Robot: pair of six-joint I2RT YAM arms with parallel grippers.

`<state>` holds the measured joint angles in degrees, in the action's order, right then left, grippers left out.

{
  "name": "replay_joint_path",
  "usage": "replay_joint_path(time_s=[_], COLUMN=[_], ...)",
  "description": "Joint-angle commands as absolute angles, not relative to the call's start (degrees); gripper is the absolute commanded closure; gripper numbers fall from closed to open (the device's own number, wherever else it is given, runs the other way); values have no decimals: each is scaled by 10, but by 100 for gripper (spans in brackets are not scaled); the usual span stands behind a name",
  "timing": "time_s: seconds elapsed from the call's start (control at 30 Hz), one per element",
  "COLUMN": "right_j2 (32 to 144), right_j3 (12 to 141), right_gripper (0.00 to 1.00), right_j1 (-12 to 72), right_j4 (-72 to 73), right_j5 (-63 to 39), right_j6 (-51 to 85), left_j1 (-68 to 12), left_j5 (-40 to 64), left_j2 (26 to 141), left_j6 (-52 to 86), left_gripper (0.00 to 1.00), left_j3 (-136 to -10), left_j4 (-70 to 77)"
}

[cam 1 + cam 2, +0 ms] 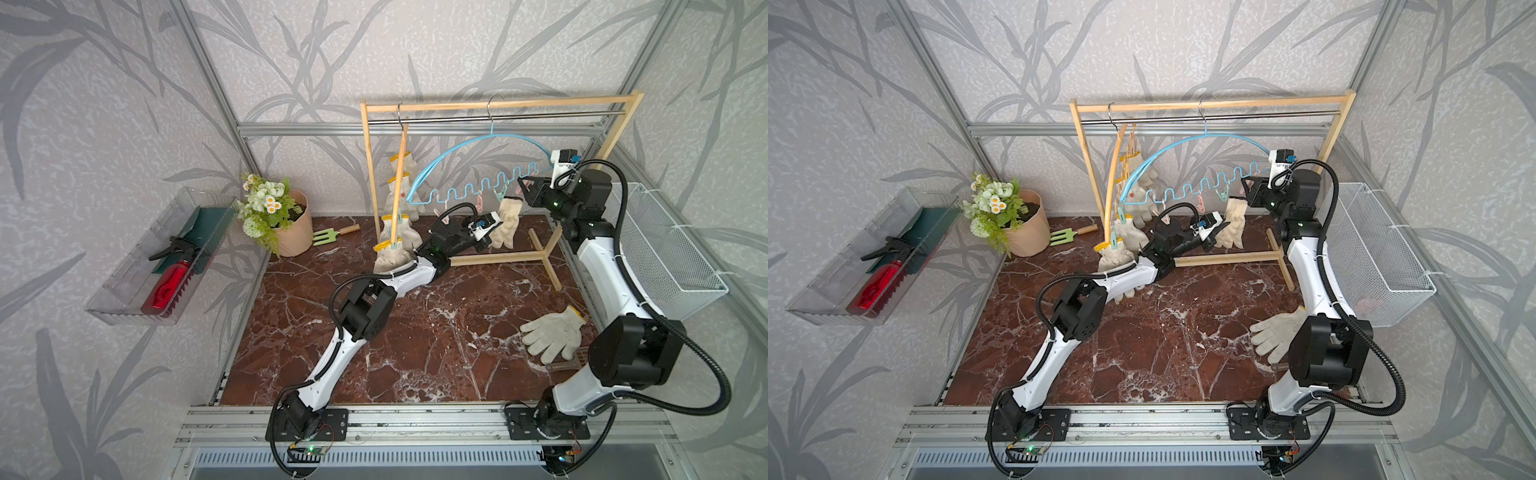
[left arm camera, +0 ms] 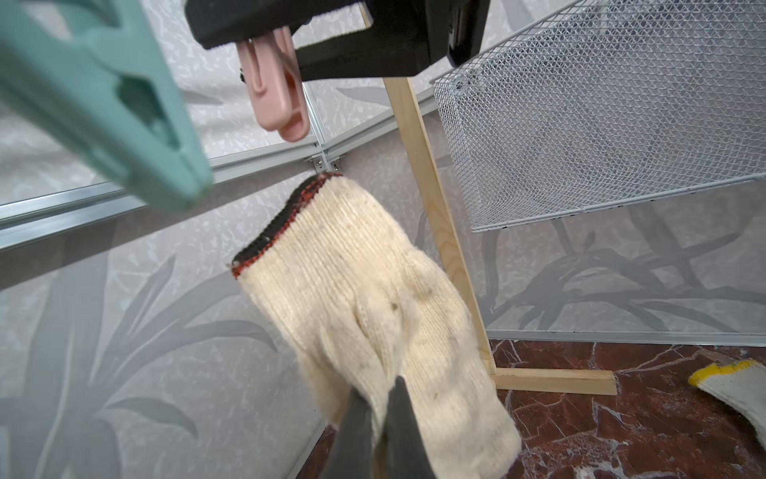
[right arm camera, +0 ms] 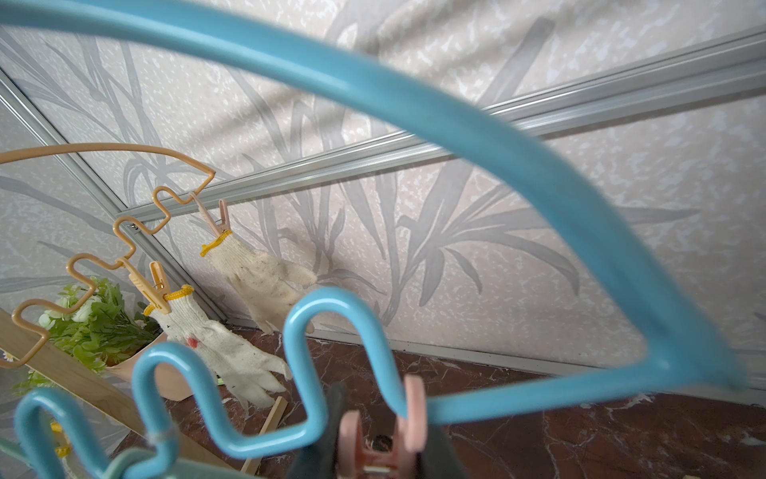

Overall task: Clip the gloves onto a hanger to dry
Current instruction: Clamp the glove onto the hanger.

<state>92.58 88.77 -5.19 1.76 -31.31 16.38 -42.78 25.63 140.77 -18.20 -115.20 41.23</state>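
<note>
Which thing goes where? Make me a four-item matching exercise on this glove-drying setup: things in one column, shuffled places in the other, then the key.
Things:
1. pink clip
2. red-trimmed glove
3. loose glove
4. red spray bottle

Places:
A. flat on the table
B. in the clear tray
C. gripped by the left end effector
D. pinched by the right end effector

Pairs: 1-D; 2-C; 3-A; 4-B

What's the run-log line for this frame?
left gripper: shut on held glove, cuff up | right gripper: shut on pink clip on blue hanger | pending: table glove
</note>
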Motion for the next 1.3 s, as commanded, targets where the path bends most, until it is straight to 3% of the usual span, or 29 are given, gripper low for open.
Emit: replay_joint_path(time_s=[0.0, 0.63, 1.27], right_j2=[925, 923, 930], right_j3=[904, 897, 914], right_gripper=[82, 83, 82], right_j1=[-48, -47, -47], right_j4=[25, 27, 25], right_j5=[-327, -335, -310], right_j6=[155, 159, 148], left_j1=[-431, -430, -433], left_j5=[266, 257, 262], left_j2=[1374, 1367, 1330], left_j6=[-197, -191, -198], left_gripper=[100, 100, 100], left_j3=[-1162, -1185, -1110], left_j4=[441, 440, 471])
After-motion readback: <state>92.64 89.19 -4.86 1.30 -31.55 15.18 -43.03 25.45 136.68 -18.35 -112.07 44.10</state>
